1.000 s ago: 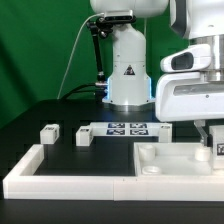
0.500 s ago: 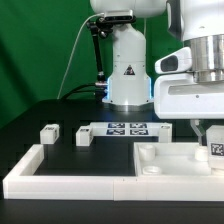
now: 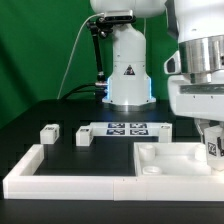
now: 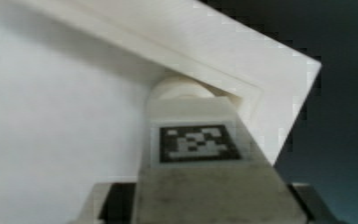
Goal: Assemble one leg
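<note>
My gripper (image 3: 212,138) is at the exterior view's far right, shut on a small white leg (image 3: 213,150) with a black-and-white tag. It holds the leg upright over the near right corner of the large white square tabletop (image 3: 170,160). In the wrist view the leg (image 4: 197,150) fills the middle between my dark fingers (image 4: 115,202), and its tip points at the tabletop's corner hole (image 4: 197,90). Whether the tip touches is hidden. Two more legs (image 3: 48,132) (image 3: 84,135) lie on the black table at the left.
The marker board (image 3: 125,128) lies at the back centre in front of the robot base (image 3: 128,70). A long white low border wall (image 3: 60,178) runs along the front and up the left side.
The hand has shifted very slightly to the exterior view's left and the held leg has stayed at about the same height over the tabletop corner. The loose legs have not moved.
</note>
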`<state>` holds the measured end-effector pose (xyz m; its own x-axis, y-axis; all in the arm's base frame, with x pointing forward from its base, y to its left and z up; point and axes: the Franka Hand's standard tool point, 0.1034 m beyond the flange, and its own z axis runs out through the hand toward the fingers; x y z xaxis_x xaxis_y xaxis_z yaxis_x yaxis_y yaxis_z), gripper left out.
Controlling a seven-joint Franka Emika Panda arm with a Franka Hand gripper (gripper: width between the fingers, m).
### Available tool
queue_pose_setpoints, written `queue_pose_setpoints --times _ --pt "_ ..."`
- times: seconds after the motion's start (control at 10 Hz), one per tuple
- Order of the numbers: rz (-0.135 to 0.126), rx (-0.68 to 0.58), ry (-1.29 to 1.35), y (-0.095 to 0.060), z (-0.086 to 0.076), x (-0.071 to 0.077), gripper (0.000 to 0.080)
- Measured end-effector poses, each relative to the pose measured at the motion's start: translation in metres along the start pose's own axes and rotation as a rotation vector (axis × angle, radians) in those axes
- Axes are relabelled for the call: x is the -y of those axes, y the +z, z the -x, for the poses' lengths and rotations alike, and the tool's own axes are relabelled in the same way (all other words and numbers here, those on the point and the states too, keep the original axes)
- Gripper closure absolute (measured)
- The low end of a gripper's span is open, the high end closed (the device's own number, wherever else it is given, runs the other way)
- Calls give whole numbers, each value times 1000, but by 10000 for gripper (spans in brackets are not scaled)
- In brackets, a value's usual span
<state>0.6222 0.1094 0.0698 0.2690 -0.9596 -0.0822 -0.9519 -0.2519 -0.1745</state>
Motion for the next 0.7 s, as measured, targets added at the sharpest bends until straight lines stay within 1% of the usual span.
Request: queue_pose_setpoints --times 0.1,0.3,0.4,0.5,0.6,0.7 --pt "0 1 49 0 1 0 509" --pt "-1 12 256 1 2 0 509" --pt "-1 14 300 1 3 0 509" --pt "-1 19 361 1 4 -1 452" --pt "-1 20 354 2 6 0 452" --pt "-2 20 330 1 7 0 270"
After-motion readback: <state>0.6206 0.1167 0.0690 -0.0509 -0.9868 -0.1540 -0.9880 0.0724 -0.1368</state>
